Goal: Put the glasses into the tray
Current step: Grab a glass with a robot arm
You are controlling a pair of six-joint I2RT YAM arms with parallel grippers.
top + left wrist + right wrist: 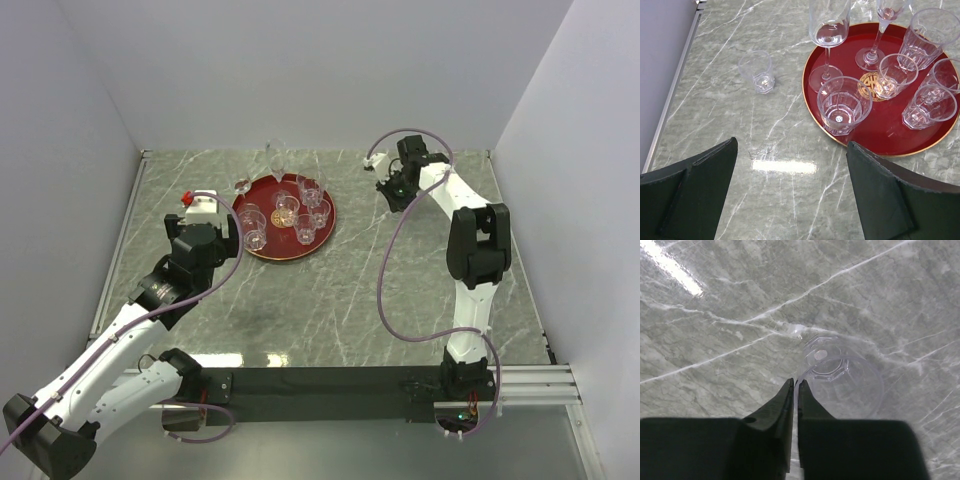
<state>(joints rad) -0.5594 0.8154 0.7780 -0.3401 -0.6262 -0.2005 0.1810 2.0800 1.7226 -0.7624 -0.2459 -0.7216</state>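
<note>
Glass this clear nearly vanishes against the grey-veined tabletop (715, 315). From above, the tumbler (845, 385) at my right gripper (796, 384) cannot be made out, only the gripper itself well to the right of the tray (885, 125). In my right wrist view the tumbler's near edge is cut off behind my own dark fingers (812, 405). They are pressed together right at its left rim, with only a hairline between them, and I cannot tell whether the wall is caught in that line. The tumbler's mouth opens toward my wrist camera and its octagonal foot lies beyond, so its long axis runs away from the lens. I cannot tell whether it stands square or is tipped. My left gripper (792, 145) is spread wide with nothing between the fingers, hanging over bare tabletop just short of the tray's near rim. On the tray, several tumblers (842, 105) stand upright, mouths up, around the gold emblem. Two stemmed glasses (829, 30) rise at the tray's far side, their bowls cropped by the top of the frame. One small glass (757, 70) stands off the tray, near its left rim.
</note>
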